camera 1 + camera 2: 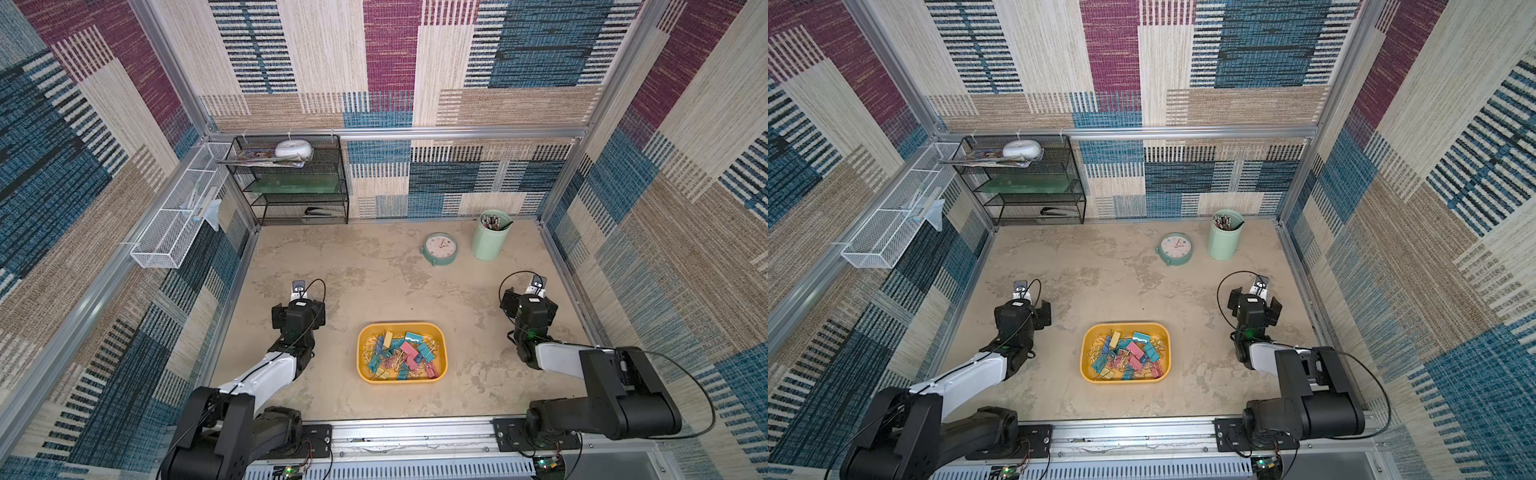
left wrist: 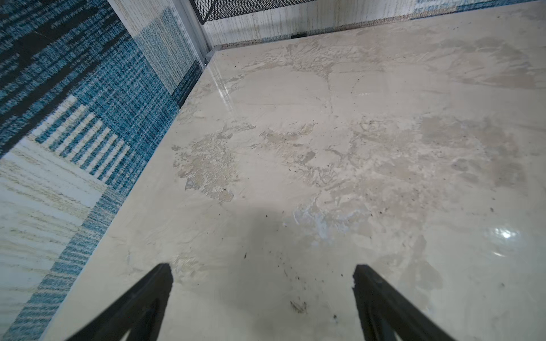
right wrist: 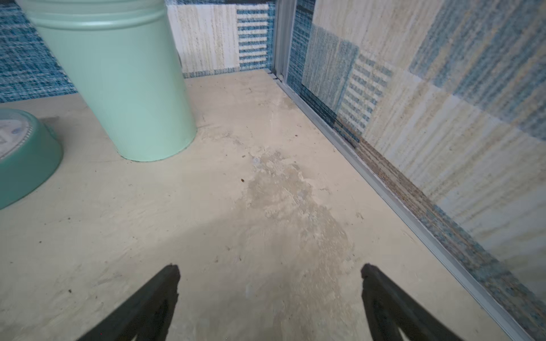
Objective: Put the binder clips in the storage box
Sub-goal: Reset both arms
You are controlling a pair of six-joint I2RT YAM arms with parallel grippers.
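Clips (image 1: 401, 353) are piled in the box (image 1: 360, 361) at desk (image 1: 374, 282) centre. Left arm (image 1: 266, 370) and right arm (image 1: 552, 355) are folded low, flanking it. Left end effector (image 2: 262, 267) and right end effector (image 3: 270, 267) are spread wide, empty.

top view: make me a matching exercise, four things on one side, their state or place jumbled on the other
Things:
1. binder clips
2. clock
3. pen cup
4. left tool

States or places:
a. standing upright, mint green
b. open, holding nothing
c. piled in the storage box
d. lying face up

Pairs: 1-c, 2-d, 3-a, 4-b
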